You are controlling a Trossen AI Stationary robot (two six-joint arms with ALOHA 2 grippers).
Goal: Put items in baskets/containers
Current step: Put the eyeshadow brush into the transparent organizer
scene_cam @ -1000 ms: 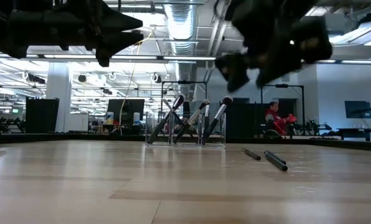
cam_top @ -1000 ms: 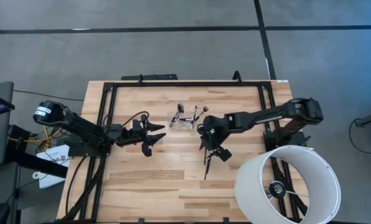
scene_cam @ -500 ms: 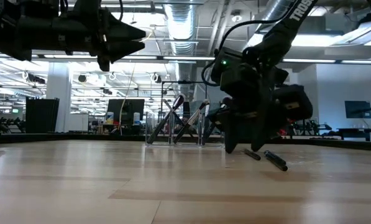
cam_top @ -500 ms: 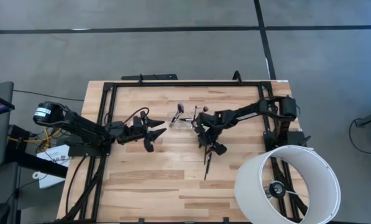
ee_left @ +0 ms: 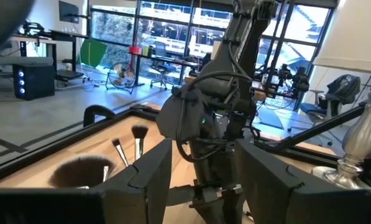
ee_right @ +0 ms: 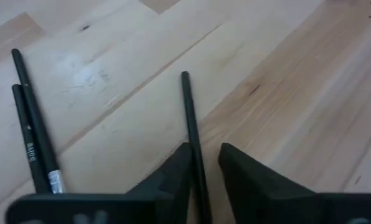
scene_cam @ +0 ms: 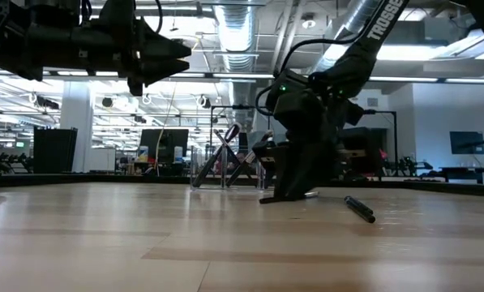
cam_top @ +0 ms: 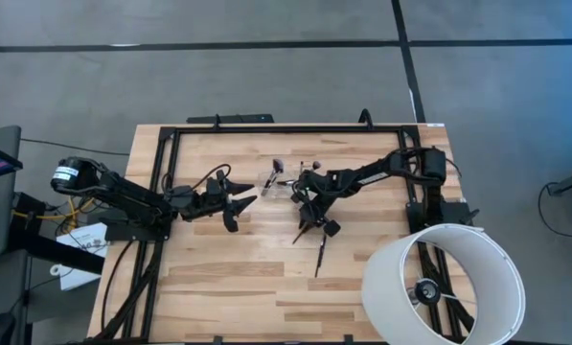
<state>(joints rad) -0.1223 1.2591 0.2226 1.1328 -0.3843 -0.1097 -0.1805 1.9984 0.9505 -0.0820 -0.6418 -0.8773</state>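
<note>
A clear cup (cam_top: 278, 182) (scene_cam: 242, 172) stands on the table's far middle with several makeup brushes leaning in it, bristles up (ee_left: 137, 133). My right gripper (cam_top: 309, 221) (scene_cam: 289, 193) is down at the tabletop just near-right of the cup, closing on one thin dark brush (ee_right: 190, 118). Two more brushes (ee_right: 28, 134) lie side by side on the wood (cam_top: 319, 259) nearer the front. My left gripper (cam_top: 236, 208) (ee_left: 204, 180) hangs open above the table, left of the cup, holding nothing. My right gripper has the brush's thin handle (ee_right: 196, 163) between its two fingers, not yet pinched. They come down at it from above, and the handle runs out forward between them. The brush sits almost level, close over the wood, its free end (scene_cam: 263, 200) low toward the table's near left.
A large white lamp shade (cam_top: 444, 283) stands at the table's near right corner. A black frame rail (cam_top: 286, 128) runs round the tabletop. Bare wood lies in the near middle and near left.
My right gripper has come down to the table and gone a little toward the cup, narrowing its fingers onto one of the loose brushes. That brush has swung from lying near-to-far to a slant, its free end toward the near left. The other loose brushes stay put.
</note>
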